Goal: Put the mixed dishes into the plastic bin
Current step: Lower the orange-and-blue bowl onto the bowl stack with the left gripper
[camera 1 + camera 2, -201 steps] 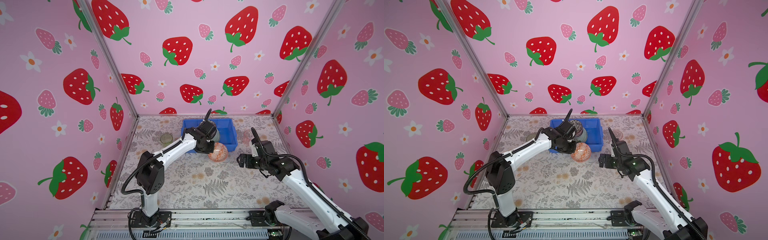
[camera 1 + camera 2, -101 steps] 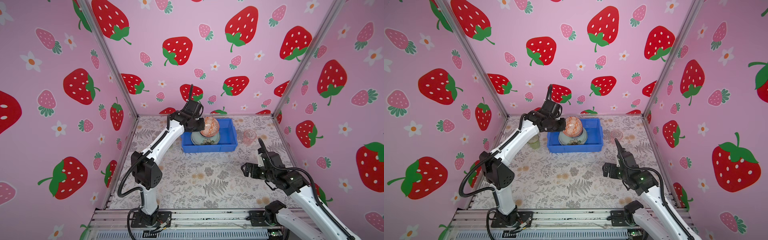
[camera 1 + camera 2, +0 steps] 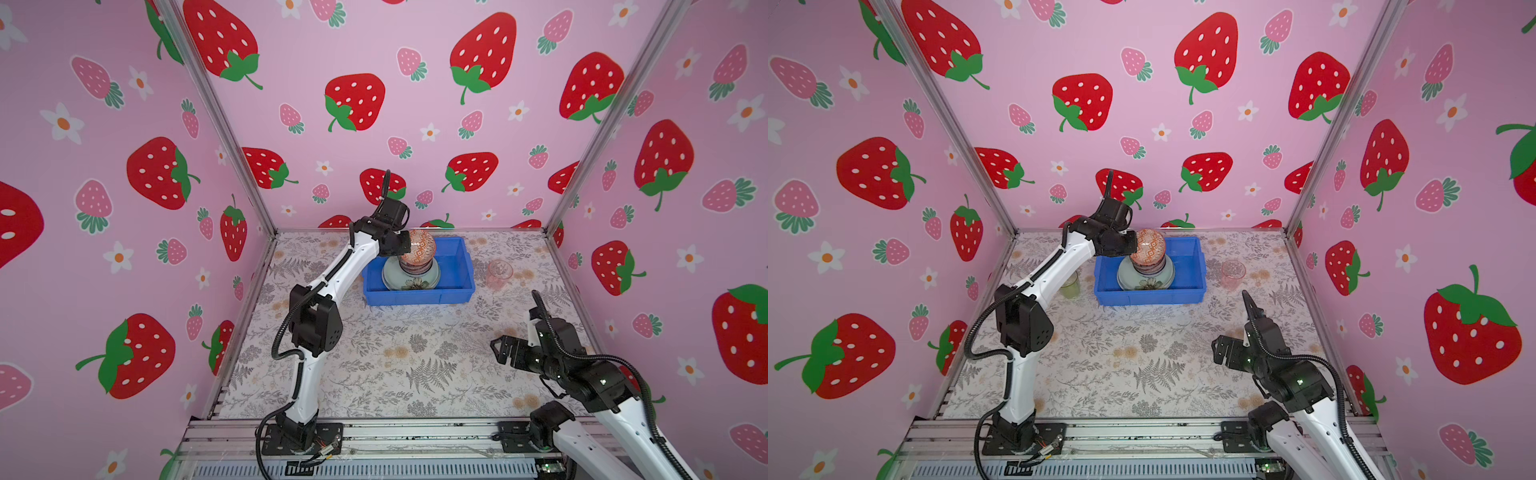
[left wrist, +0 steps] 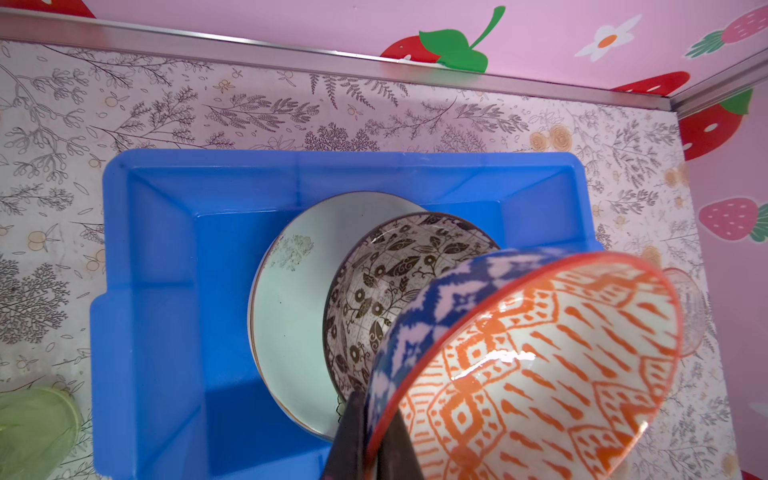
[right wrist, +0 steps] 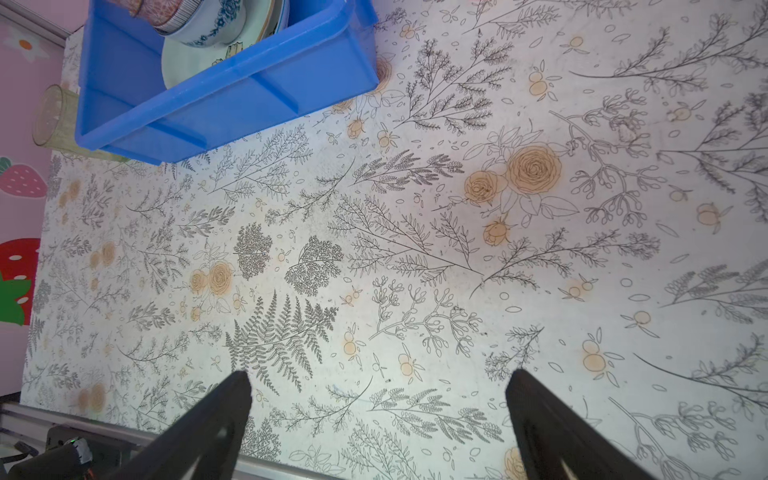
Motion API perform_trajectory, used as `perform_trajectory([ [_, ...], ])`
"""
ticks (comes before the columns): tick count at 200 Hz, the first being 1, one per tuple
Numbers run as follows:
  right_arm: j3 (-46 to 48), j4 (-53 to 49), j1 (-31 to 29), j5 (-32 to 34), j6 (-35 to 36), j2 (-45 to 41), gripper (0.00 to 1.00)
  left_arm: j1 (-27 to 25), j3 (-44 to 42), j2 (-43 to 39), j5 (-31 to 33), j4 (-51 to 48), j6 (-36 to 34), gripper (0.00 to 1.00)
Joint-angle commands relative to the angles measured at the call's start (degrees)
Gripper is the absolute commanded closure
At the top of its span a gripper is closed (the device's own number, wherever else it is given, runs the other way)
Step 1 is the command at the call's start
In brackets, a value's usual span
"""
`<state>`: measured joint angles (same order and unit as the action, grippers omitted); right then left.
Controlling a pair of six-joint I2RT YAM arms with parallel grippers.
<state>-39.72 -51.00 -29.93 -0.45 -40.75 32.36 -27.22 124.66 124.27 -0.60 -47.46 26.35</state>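
My left gripper (image 3: 405, 245) (image 4: 372, 415) is shut on the rim of the orange-red patterned bowl (image 3: 419, 248) (image 3: 1148, 247) (image 4: 540, 365). It holds the bowl tipped on its side above the blue plastic bin (image 3: 415, 298) (image 3: 1150, 297) (image 4: 145, 291). Inside the bin a black-white bowl (image 4: 395, 270) sits on a pale green plate (image 3: 411, 280) (image 4: 291, 299). My right gripper (image 3: 505, 351) (image 5: 380, 374) hangs open and empty over the bare mat at the front right.
A pink glass tumbler (image 3: 498, 272) (image 3: 1232, 272) stands right of the bin. A green tumbler (image 3: 1070, 286) (image 5: 54, 118) stands left of it, beside my left arm. Pink strawberry walls close three sides, and a metal rail (image 3: 374, 432) runs along the front.
My left gripper has carried the orange-red bowl from the mat in front of the bin up over the bin. My right arm has drawn back toward the front right, still open.
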Motion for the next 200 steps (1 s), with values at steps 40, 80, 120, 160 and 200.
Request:
perform_trajectory([
  [40, 1.3, -5.4, 0.2, 2.1, -3.1, -3.4, 0.01, 0.7, 3.8, 1.5, -0.5, 4.8, 2.3, 1.0],
  [80, 1.4, -5.4, 0.2, 2.2, -3.4, -4.0, 0.01, 1.1, 4.0, 2.7, -1.2, 4.5, 2.5, 1.0],
  [120, 1.6, -5.2, 0.2, 2.2, -3.2, -3.5, 0.01, 1.4, 4.1, 3.4, -2.5, 4.3, 2.5, 1.0],
  [160, 1.5, -4.5, 0.2, 2.0, -2.9, -2.7, 0.01, 1.4, 3.5, 3.7, -3.3, 4.3, 2.6, 1.0],
  [200, 1.6, -3.5, 0.2, 1.7, -2.4, -1.6, 0.01, 1.4, 3.5, 3.8, -4.0, 4.4, 2.4, 1.0],
])
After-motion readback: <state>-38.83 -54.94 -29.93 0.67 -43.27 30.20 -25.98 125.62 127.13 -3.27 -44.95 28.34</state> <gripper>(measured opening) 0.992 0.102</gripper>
